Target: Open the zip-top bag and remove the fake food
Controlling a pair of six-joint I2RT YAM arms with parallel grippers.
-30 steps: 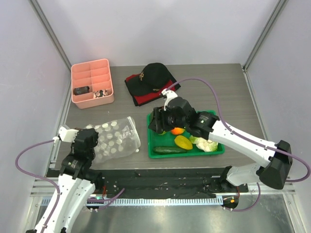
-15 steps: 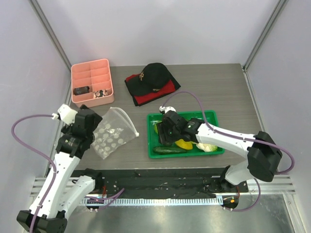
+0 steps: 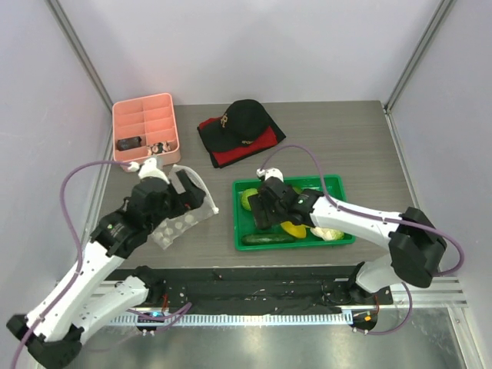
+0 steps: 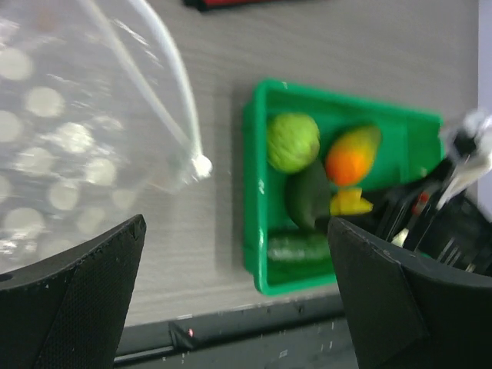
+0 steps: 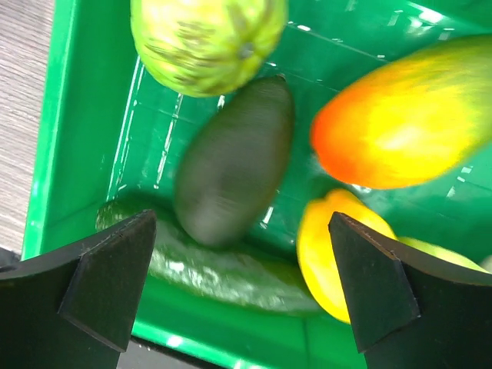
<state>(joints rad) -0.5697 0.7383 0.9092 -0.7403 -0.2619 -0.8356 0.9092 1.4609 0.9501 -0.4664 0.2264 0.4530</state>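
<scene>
Overhead view, left to right. In the lower left of the frame the left gripper (image 4: 237, 231) hangs over the zip-top bag (image 3: 175, 224), its jaws spread wide and nothing between them. The bag lies flat on the table (image 3: 361, 138), its long axis running from lower left to upper right. Its white zip strip (image 4: 165, 84) is at the end towards the green tray (image 3: 327, 180), just beside it but not touching. The left arm is plainly the nearer to the bag. The bag looks empty, though its crinkled, dotted film may hide a small piece. At centre right the fake food (image 3: 290, 228) lies in the tray. The right gripper (image 5: 242, 223) hovers directly above it, jaws equally wide and empty. The avocado (image 5: 231, 169) lies below the gap, its long axis slanting across the line between the fingers.
</scene>
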